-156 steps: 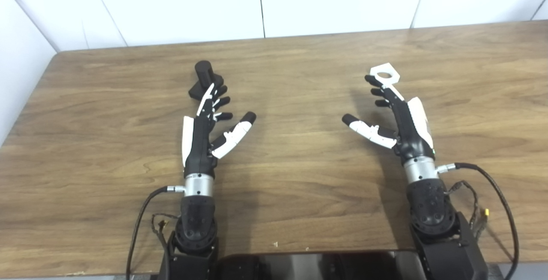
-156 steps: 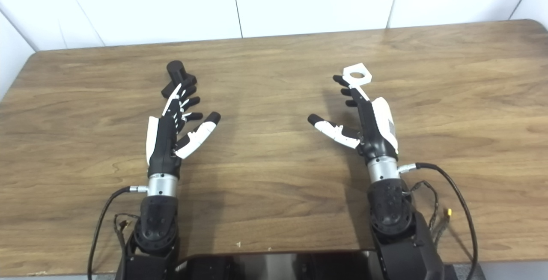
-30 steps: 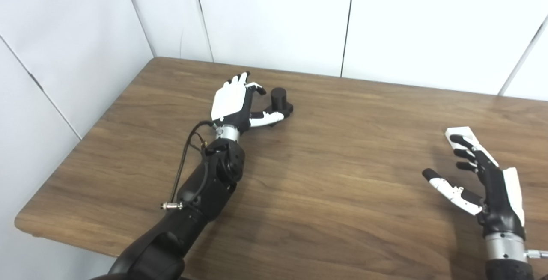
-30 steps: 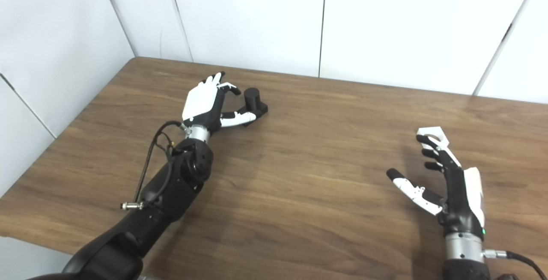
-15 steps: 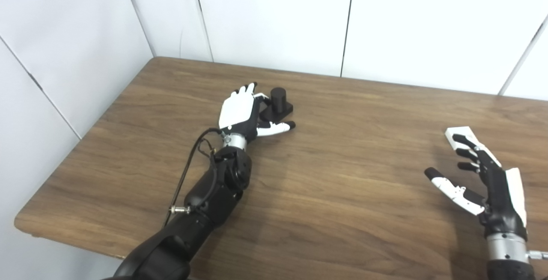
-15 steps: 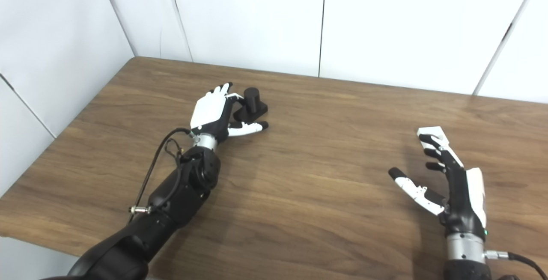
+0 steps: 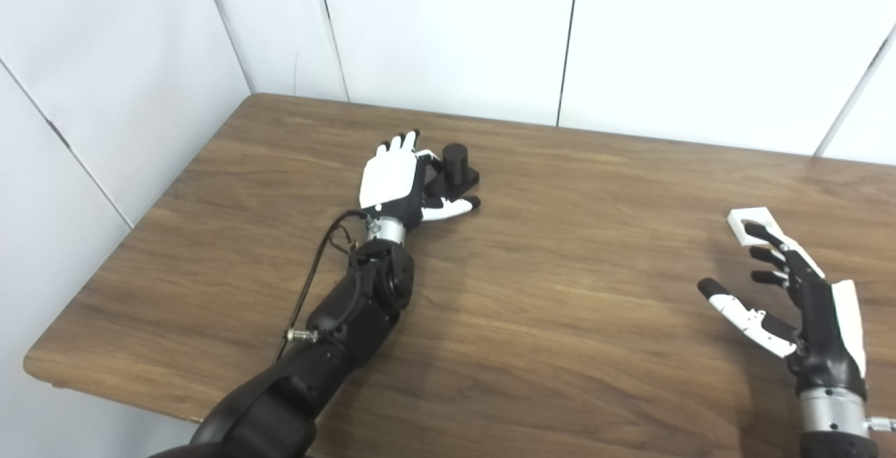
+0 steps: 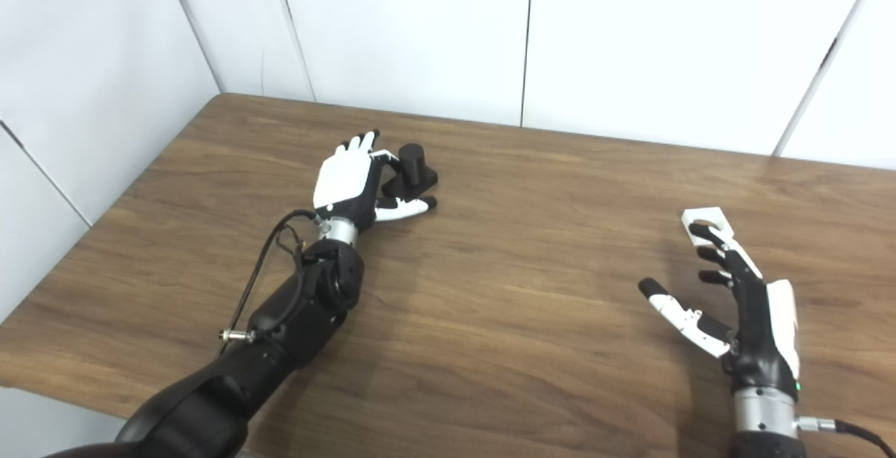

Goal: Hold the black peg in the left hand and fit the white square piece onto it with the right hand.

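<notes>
The black peg (image 7: 456, 162), a short cylinder standing on a square black base, rests on the wooden table (image 7: 532, 283) at the far left. My left hand (image 7: 395, 181) lies right beside it on its left, open, fingers stretched along the base and the thumb lying in front of it. The white square piece (image 8: 705, 218) with a round hole lies flat on the table at the right. My right hand (image 8: 735, 311) hovers just in front of it, open, fingers spread, fingertips over its near edge.
White wall panels (image 7: 448, 31) close the table's far side and left side. The table's left corner and front left edge (image 7: 42, 363) are in view. Cables hang off both wrists.
The camera has turned left since the first frames. In the last second my left hand came down beside the peg's base and barely moved after. The right hand drew back slightly toward me.
</notes>
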